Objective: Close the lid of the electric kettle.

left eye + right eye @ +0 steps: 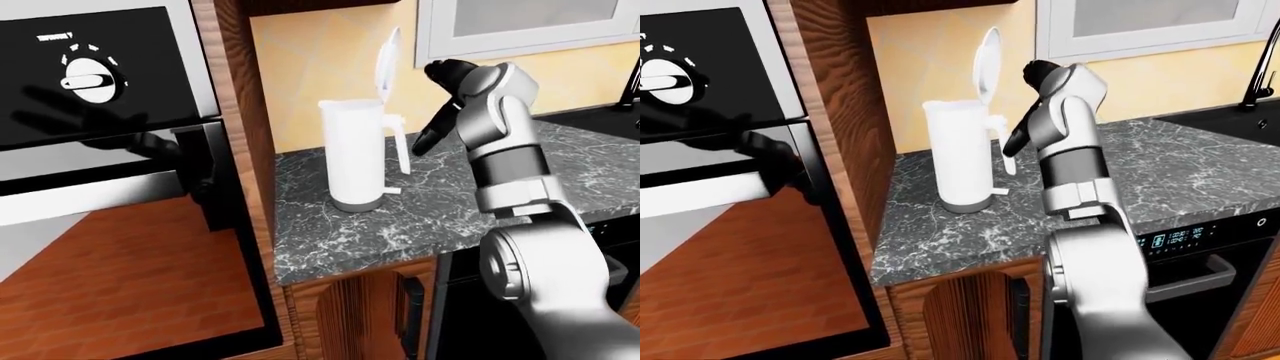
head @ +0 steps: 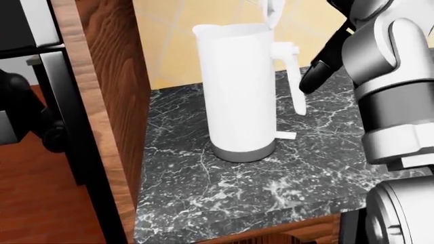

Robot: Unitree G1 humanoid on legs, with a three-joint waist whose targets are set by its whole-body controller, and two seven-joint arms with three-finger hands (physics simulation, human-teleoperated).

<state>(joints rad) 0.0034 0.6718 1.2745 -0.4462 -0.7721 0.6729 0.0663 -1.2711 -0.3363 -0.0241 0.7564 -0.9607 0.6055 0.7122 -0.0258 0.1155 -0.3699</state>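
- The electric kettle [image 1: 356, 154] stands upright on the marble surface [image 1: 440, 217], close to the wooden cabinet side [image 1: 232, 112] at its left.
- Its lid [image 1: 387, 63] is hinged up, nearly vertical, above the handle [image 1: 402, 146], so the task remains undone.
- The right hand [image 1: 440, 112] hangs just right of the handle, below the lid; its dark fingers [image 2: 313, 76] point downward, and whether they are spread or curled cannot be told.
- The hand likely needs raising above the lid to push it down.
- The left hand shows at the left, in front of the oven.
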